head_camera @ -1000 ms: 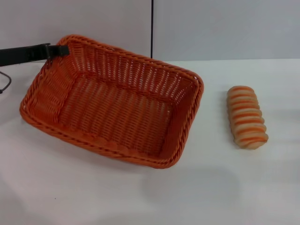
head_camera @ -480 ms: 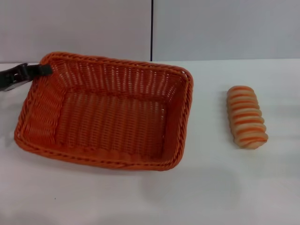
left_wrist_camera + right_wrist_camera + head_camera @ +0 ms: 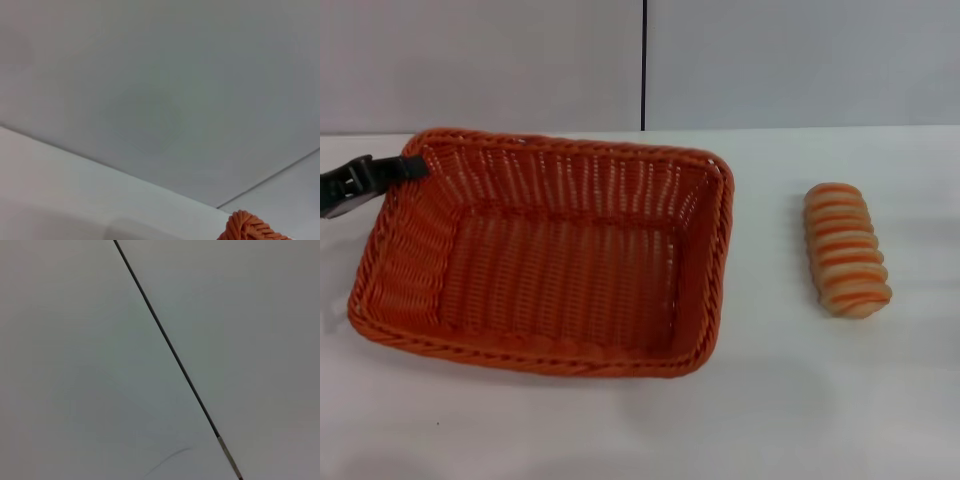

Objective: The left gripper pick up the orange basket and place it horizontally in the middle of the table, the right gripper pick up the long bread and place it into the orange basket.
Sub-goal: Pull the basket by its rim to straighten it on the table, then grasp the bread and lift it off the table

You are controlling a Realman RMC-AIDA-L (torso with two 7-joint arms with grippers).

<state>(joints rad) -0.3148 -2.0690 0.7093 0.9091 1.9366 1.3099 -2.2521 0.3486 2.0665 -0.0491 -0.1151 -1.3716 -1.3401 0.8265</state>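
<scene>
The large rectangular orange woven basket [image 3: 545, 255] is seen resting on the wide white table [image 3: 790, 400], left of centre, its long axis running roughly parallel to the table's near edge. The black left gripper [image 3: 405, 168] is found at the basket's far-left corner, touching the braided rim; the rim is clamped in its jaws. In the left wrist view only a braided corner of the basket [image 3: 250, 229] is shown. The oblong beige long bread [image 3: 846, 250] with orange-brown stripes is noted well apart, toward the table's right edge, long axis pointing front to back, crosswise to the basket. The right gripper is not seen; judged the nearer arm to the bread.
</scene>
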